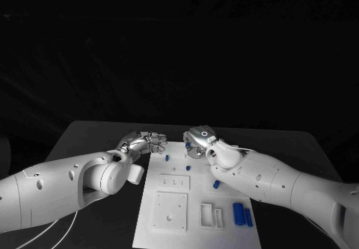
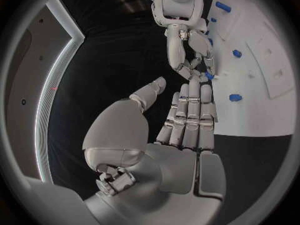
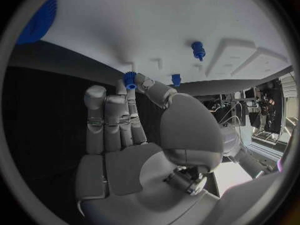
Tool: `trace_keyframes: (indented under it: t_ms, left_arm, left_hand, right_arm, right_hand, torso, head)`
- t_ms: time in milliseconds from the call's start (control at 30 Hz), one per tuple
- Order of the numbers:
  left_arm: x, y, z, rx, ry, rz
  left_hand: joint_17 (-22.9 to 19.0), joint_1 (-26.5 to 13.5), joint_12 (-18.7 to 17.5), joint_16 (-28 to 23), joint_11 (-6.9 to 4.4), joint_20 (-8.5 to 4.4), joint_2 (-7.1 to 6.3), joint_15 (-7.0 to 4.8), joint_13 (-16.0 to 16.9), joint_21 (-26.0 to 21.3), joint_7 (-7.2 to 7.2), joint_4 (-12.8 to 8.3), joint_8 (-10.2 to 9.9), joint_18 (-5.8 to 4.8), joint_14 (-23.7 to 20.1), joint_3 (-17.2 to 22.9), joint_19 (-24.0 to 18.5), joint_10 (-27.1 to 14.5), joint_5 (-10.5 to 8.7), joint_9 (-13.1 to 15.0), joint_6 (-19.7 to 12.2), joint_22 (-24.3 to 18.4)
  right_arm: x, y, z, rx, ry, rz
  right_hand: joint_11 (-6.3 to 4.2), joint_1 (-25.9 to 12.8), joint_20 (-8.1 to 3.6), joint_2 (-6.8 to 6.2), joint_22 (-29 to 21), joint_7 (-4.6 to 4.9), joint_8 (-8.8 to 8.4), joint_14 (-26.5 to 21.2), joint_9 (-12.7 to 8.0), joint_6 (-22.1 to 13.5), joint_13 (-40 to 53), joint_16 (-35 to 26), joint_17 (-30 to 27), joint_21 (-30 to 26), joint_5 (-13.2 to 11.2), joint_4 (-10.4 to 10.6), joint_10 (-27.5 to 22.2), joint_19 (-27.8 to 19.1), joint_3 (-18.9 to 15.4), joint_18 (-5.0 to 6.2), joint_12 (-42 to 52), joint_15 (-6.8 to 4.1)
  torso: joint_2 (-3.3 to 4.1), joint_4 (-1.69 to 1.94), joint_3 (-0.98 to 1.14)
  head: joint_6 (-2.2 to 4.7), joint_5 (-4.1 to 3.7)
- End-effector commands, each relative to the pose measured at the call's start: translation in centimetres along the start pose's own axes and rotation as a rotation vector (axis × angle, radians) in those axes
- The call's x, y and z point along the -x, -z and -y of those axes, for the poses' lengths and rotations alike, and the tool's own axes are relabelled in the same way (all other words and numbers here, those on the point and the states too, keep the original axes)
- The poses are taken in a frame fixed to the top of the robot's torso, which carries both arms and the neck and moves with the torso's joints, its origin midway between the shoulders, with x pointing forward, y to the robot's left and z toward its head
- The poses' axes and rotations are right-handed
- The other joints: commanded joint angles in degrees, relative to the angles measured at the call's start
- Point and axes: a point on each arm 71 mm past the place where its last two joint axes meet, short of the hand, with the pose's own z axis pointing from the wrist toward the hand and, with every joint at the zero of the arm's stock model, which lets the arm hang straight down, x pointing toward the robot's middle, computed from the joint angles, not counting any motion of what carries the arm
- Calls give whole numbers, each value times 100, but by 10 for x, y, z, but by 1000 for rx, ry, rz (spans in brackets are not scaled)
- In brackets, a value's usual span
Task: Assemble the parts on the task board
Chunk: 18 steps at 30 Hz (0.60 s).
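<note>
We note the right hand pinching a blue part; left hand spread, empty; slight grip, so it may drop

Three cameras: one on the head, one behind each wrist.

The head view looks down from above and behind the arms onto the worktop, taking in the whole board from a moderate distance. The left wrist view sits close behind the left robot hand and faces along its fingers toward the board, with the right robot hand beyond. The right wrist view sits equally close behind the right robot hand, facing the board. All three share the board's far end.
</note>
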Motion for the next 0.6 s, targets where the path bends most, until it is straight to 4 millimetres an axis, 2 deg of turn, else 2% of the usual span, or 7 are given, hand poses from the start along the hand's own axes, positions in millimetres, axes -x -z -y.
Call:
trace_keyframes:
  t_ms: [33, 367, 600]
  left_arm:
    - [-1, 0, 2, -13, 4, -5]
    - [-2, 0, 2, -11, 4, -5]
    - [-1, 0, 2, -11, 4, -5]
  left_hand:
    - [10, -27, -31, 14, -14, -29, -17, -26, 5, 29, 9, -7, -8, 60, 17, 29, -6, -30, -23, -5, 15, 128]
    - [11, -28, -31, 14, -14, -29, -18, -26, 5, 31, 9, -8, -7, 60, 17, 30, -7, -30, -23, -6, 15, 128]
    - [11, -28, -31, 14, -13, -29, -18, -26, 5, 32, 9, -8, -7, 60, 17, 30, -7, -30, -24, -6, 15, 128]
  right_arm:
    - [-1, 1, 0, -6, 32, -4]
    - [-3, 1, -5, 9, 16, -33]
    - [-5, 1, -6, 12, 17, -53]
  right_hand:
    - [-44, 61, -115, 15, 116, 0, -2, -105, 11, 50, 571, 27, -8, 27, 14, -2, 140, 83, 41, 401, 13, -142]
    - [-44, 62, -116, 7, 115, -1, -4, -105, 15, 54, 582, 30, -10, 30, 14, 2, 141, 83, 47, 401, 12, -142]
    - [-42, 53, -114, -10, 115, 1, -8, -105, 18, 54, 594, 32, -14, 33, 13, 10, 138, 79, 49, 401, 8, -140]
  torso:
    - [9, 57, 8]
    - [19, 49, 3]
    - [20, 57, 0]
  head:
    - [7, -54]
    - [4, -55]
    - [0, -63]
